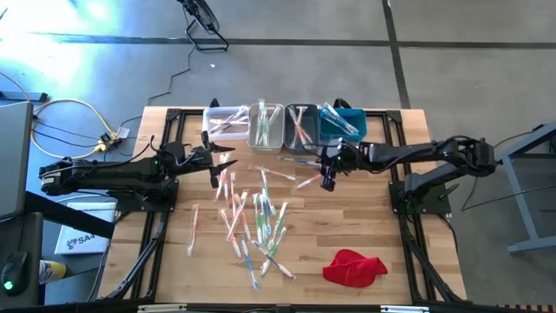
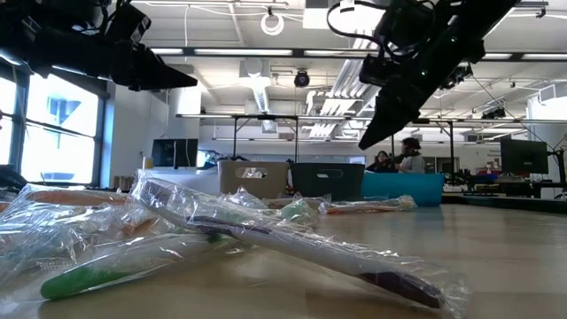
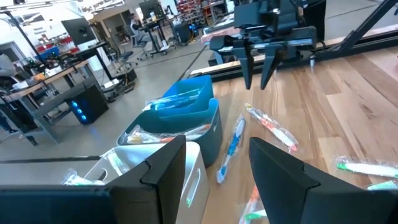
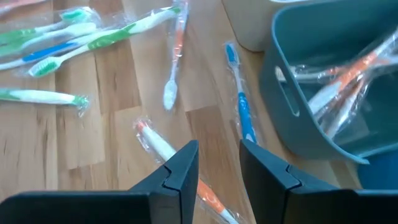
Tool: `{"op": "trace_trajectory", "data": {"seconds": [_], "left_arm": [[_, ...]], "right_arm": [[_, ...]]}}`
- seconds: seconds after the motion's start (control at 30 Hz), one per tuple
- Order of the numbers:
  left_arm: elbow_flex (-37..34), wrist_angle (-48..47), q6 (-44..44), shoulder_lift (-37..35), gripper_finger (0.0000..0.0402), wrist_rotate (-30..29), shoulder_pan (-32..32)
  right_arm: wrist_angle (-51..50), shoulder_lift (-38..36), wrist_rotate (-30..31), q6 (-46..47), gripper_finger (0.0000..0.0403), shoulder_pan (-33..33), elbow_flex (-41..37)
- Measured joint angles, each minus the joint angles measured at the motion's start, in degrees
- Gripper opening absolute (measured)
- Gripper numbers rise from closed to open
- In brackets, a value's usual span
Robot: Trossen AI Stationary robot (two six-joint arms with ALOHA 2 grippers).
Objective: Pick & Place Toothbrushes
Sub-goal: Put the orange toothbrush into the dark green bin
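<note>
Parted narrowly and holding nothing on the right gripper (image 4: 219,163), hovering above the table just in front of the grey bin (image 4: 323,81). Partly open and likewise empty on the left gripper (image 3: 214,165), raised off the wood (image 1: 347,222) near the white bin (image 1: 228,124).

Directly beneath the right jaws, an orange-and-white toothbrush (image 4: 177,171) in its clear wrapper, long axis slanting across the gap rather than square to it, head end out ahead of the jaws and the tail passing under the fingers. Just beside it, toward the grey bin, a blue toothbrush (image 4: 241,102), running roughly parallel to the fingers. Right arm clearly the nearer; left well apart. Judged: a descent with some wrist turn to set the jaws across the handle.

Main scatter of toothbrushes (image 1: 252,222) farther off, toward the table's near edge.

Tail of the orange brush hidden behind the right fingers. Wrapper edges hard to trace.
</note>
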Motion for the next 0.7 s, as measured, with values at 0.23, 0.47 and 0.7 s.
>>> {"op": "trace_trajectory", "data": {"seconds": [0.23,0.47,0.7], "left_arm": [[0.0,0.0,0.0,0.0,0.0171,0.0,0.0],[0.0,0.0,0.0,0.0,0.0171,0.0,0.0],[0.0,0.0,0.0,0.0,0.0171,0.0,0.0]], "right_arm": [[2.1,0.0,2.3,-0.1,0.0109,3.9,0.0],[3.9,0.0,10.4,2.7,0.0109,5.4,0.0],[6.2,0.0,9.6,3.5,0.0109,5.3,0.0]]}}
